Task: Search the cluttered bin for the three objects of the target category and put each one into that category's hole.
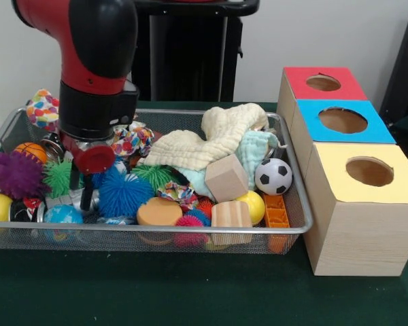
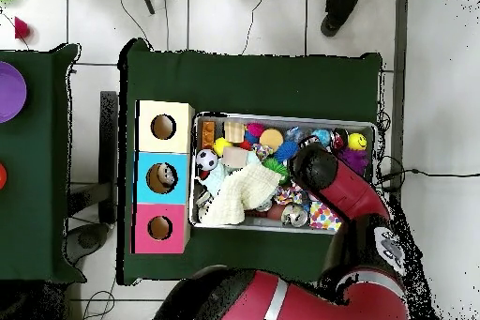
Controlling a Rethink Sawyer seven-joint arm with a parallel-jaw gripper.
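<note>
The wire mesh bin [image 1: 190, 229] is packed with toys and cloths. It also shows in the overhead view [image 2: 281, 116]. My gripper [image 1: 81, 193] reaches down into the bin's left part in the front view. It sits between a green spiky ball [image 1: 58, 176] and a blue spiky ball [image 1: 122, 193]. It is open and holds nothing. In the overhead view my arm [image 2: 319, 168] covers the gripper. Three wooden boxes stand beside the bin, with red [image 1: 323, 83], blue [image 1: 343, 121] and yellow [image 1: 367, 170] tops. Each top has a round hole.
The bin also holds a purple spiky ball [image 1: 13, 173], a cream cloth [image 1: 204, 139], a wooden cube [image 1: 226, 178], a soccer ball [image 1: 273, 176], a yellow ball [image 1: 253, 206] and an orange brick [image 1: 276, 212]. A person's foot [image 2: 337, 11] shows beyond the table.
</note>
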